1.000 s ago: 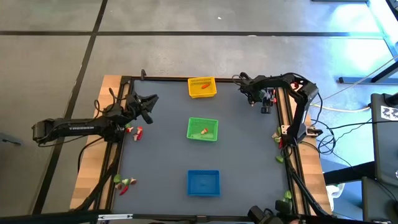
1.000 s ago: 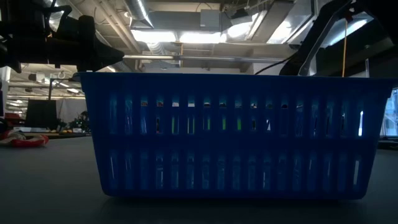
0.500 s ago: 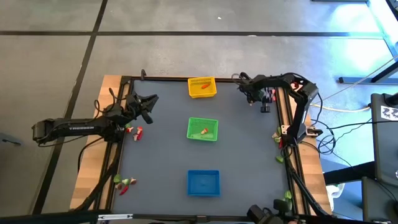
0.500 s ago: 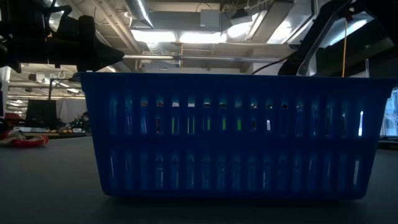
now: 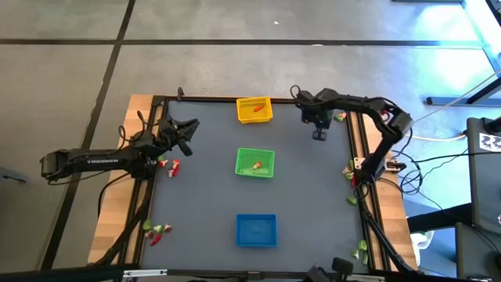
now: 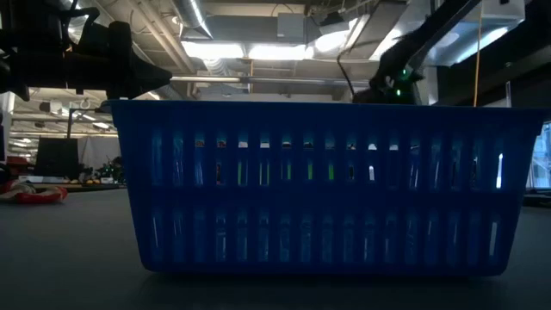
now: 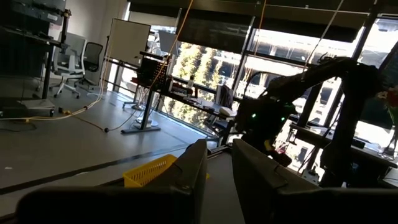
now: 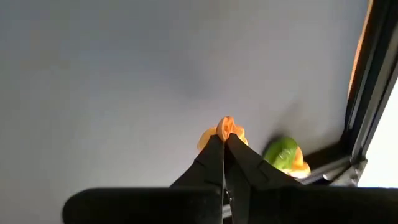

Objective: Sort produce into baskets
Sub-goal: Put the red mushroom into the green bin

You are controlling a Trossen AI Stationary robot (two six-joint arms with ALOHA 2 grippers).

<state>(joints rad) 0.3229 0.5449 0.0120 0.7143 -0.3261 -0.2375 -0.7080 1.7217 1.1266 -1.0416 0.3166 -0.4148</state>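
My right gripper (image 5: 319, 133) is over the grey mat near the far right corner, shut on a small orange produce piece (image 8: 225, 127). A light green piece (image 8: 283, 155) lies on the mat beside the table's frame, close to the gripper. The yellow basket (image 5: 254, 110) stands at the far middle, the green basket (image 5: 255, 163) at the centre and the blue basket (image 5: 256, 229) near the front. The yellow and green baskets each hold a piece. My left gripper (image 5: 188, 129) hovers open and empty at the left side. My right gripper pinches the orange piece (image 8: 226, 132) between its two fingertips, only at their free ends. The fingers come from above, pointing down at the mat. Whether the piece is clear of the mat, I cannot tell.
Loose produce lies in small heaps at the left edge (image 5: 169, 164), the near left (image 5: 156, 231), the right edge (image 5: 350, 172) and the near right (image 5: 362, 247). The blue basket (image 6: 327, 185) fills the low view. A black frame (image 5: 356, 149) borders the mat.
My right gripper has gone from the far right corner toward the table's left and a little toward the near edge, its fingers have closed, and the arm has stretched out. The light green piece by the frame now shows uncovered.
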